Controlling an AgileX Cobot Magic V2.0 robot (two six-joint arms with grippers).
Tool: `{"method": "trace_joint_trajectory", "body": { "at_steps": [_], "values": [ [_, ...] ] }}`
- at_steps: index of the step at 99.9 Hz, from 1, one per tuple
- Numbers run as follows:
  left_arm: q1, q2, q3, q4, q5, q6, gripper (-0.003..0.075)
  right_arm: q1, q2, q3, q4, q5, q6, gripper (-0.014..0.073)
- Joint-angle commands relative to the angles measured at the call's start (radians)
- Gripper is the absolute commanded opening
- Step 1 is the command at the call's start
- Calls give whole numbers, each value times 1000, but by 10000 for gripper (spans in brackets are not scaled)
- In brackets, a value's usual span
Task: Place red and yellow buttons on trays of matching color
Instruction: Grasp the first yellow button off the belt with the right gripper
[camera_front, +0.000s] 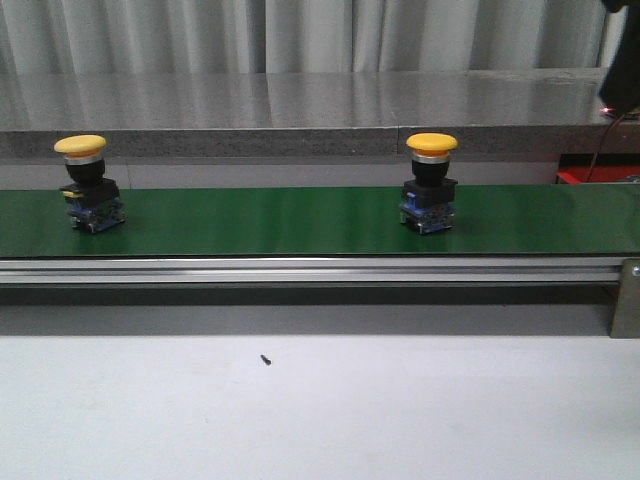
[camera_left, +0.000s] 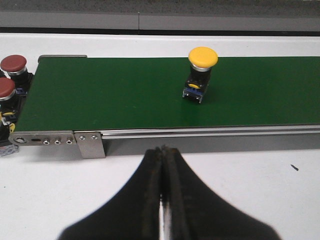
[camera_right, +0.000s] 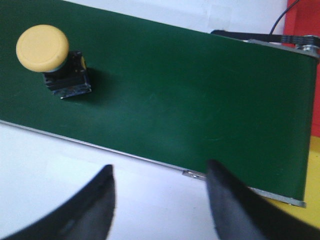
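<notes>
Two yellow buttons stand upright on the green belt (camera_front: 300, 220), both sets of fingers off them.

The left yellow button (camera_front: 85, 185) stands near the belt's left side, the right yellow button (camera_front: 430, 183) right of centre, well apart. The left gripper (camera_left: 164, 165) has its fingers clenched on nothing, over the white bench (camera_front: 320, 410) on the near side of the belt. The right gripper (camera_right: 160, 187) has its fingers released (wide apart). Two red buttons (camera_left: 10, 75) stand just past the belt's left end.

Grey pleated curtain (camera_front: 300, 35), perhaps fabric, behind a grey ledge (camera_front: 300, 115).
</notes>
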Motion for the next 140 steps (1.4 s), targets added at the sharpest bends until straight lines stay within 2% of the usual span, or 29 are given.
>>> {"method": "trace_joint_trajectory", "body": {
  "at_steps": [1, 14, 37, 48, 72, 82, 94, 104, 124, 140],
  "values": [
    [-7, 4, -26, -20, -74, -1, -20, 8, 45, -106, 4, 34, -8, 661],
    [-7, 4, -26, -20, -74, -1, -20, 10, 139, -215, 27, 141, -47, 640],
    [-7, 4, -26, -20, -70, -1, -20, 10, 277, -386, 164, 294, -209, 640],
    [-7, 4, -26, -20, -70, -1, -20, 10, 336, -439, 195, 311, -264, 640],
    [-7, 4, -26, -16, -75, -1, -20, 10, 451, -504, 193, 297, -292, 633],
    [-7, 4, -26, -16, -77, -1, -20, 10, 492, -519, 173, 294, -292, 551],
    [-7, 4, -26, -16, -77, -1, -20, 9, 510, -519, 161, 294, -292, 332],
    [-7, 4, -26, -16, -77, -1, -20, 9, 509, -519, 161, 288, -291, 217],
    [-7, 4, -26, -25, -77, -1, -20, 3, 477, -519, 160, 303, -276, 214],
    [-7, 4, -26, -25, -73, -1, -20, -39, 411, -506, 153, 318, -254, 214]
  ]
}}
